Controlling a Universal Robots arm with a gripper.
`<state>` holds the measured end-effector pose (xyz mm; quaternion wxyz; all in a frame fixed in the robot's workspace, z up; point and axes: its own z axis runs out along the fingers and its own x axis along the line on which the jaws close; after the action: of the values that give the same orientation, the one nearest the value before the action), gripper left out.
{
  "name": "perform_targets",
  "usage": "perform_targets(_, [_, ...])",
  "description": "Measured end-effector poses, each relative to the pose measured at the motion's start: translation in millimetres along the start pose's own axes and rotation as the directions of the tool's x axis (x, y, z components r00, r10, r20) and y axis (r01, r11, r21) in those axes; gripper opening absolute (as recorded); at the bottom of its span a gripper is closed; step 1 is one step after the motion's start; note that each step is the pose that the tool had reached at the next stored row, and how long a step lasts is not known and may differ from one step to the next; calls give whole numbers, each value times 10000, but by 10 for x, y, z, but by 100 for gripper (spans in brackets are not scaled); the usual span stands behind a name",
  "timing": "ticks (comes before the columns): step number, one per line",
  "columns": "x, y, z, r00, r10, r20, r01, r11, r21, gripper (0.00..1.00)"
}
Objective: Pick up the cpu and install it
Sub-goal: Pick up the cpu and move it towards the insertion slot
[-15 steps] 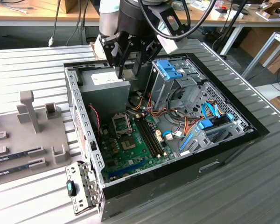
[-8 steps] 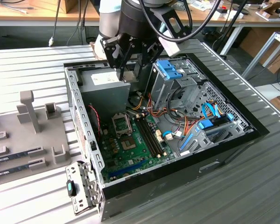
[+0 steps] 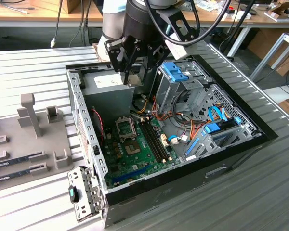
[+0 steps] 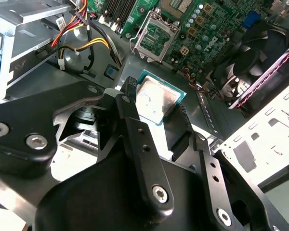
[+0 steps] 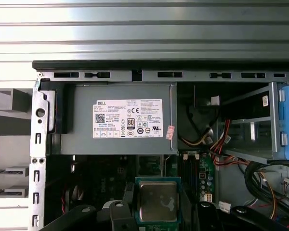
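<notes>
The cpu (image 5: pixel 157 200) is silver-grey with a green rim, and the gripper (image 4: pixel 154 96) is black. The motherboard (image 3: pixel 120 156) is green (with long black slots). The power supply (image 5: pixel 77 115) is grey with a white label, and the table (image 5: pixel 135 29) has grey stripes.

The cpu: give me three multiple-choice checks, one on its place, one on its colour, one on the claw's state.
1. Where is the cpu? A held above the open case; B seated in the socket; C on the table outside.
2. Its rim? A red; B yellow; C green.
3. The claw? A open; B shut on the cpu; C shut on a cable.
Answers: 1A, it hangs between the fingers over the case; 2C, green edge round the silver top; 3B, fingers press its two sides.
</notes>
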<state>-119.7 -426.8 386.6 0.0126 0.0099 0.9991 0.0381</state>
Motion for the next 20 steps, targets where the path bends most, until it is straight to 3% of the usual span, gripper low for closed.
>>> perform_targets(20, [-3, -158, -6, 10000, 0, 0, 0, 10000, 1, 47])
